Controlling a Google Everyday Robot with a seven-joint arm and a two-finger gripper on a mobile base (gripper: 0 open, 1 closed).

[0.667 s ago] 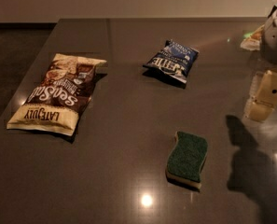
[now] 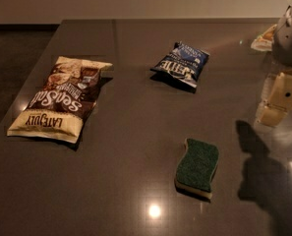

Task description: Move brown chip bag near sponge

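- Dark grey countertop (image 2: 126, 176) filled my view, glossy enough to throw back one lamp glare at 6 o'clock, with a plain pale wall behind it.
- At 9 o'clock lay the brown chip bag (image 2: 62, 98), flat on its back near the left edge. Its cream "LATE JULY" band pointed toward me and nothing was touching it.
- Around 5 o'clock sat the sponge (image 2: 198, 167), green scrub side up, well apart from the brown bag with bare counter between them.
- A smaller blue chip bag (image 2: 181, 65) rested at 12 o'clock, clear of both.
- My gripper (image 2: 280, 100) hung at 3 o'clock by the right edge, above the counter and far from the bag. It carried nothing I could see, and I could not tell whether it was spread or pressed together.
- I judged the task unstarted: the reach had to cross the whole counter toward 9 o'clock.
- Lying flat and crinkly, the bag offered little to pinch, so I expected a raised edge to be the safest hold, and I would steer wide of the sponge on the way.
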